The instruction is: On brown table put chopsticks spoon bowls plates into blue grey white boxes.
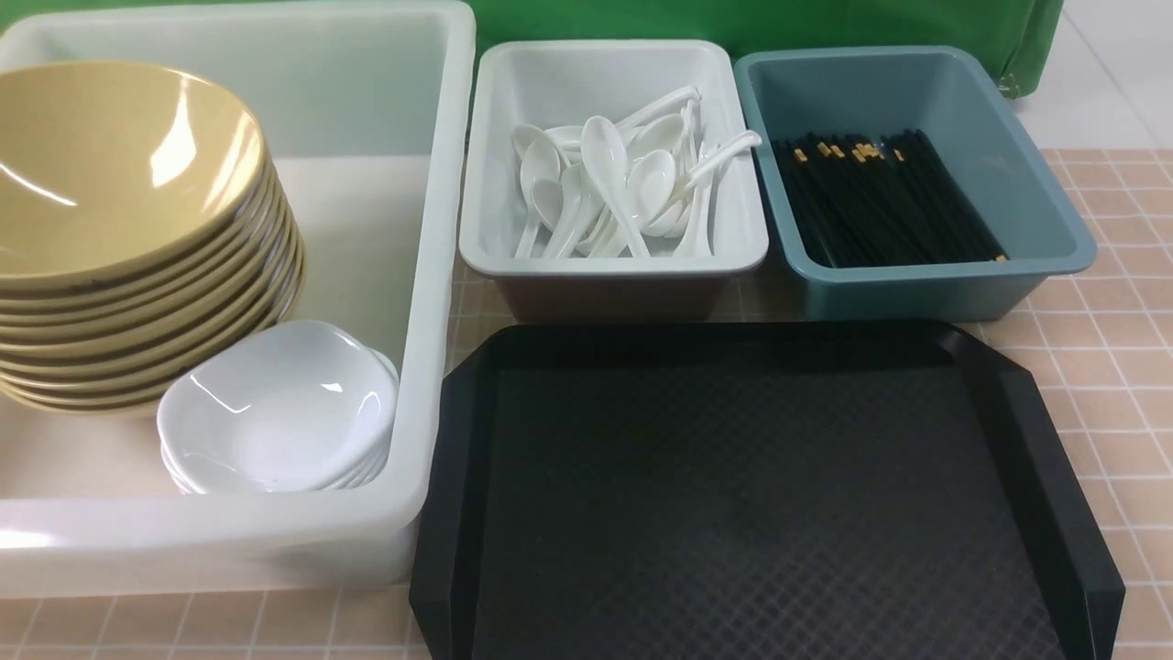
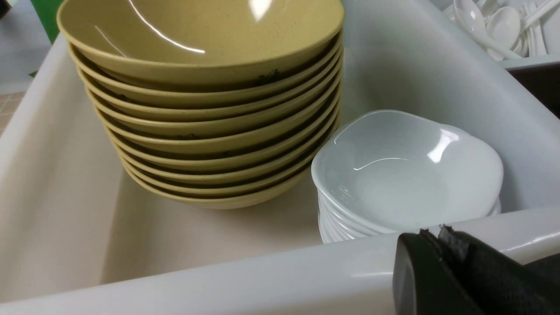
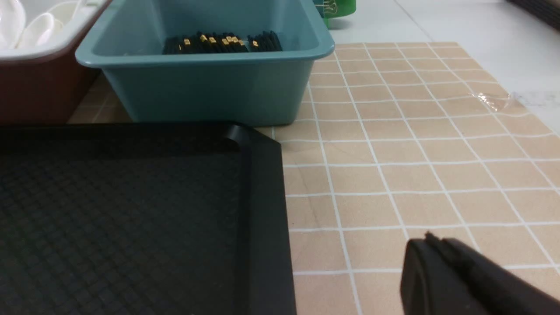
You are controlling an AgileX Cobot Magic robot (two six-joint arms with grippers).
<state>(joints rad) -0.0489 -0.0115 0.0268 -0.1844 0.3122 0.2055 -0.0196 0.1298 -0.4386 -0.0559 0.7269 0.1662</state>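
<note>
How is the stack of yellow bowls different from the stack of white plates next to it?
The yellow bowls are round, wide and piled high; the white plates are rounded squares, much smaller, in a low pile. The bowls' stack leans; the plates' stack sits nearly level. Both are glossy and stand inside the large white box.
</note>
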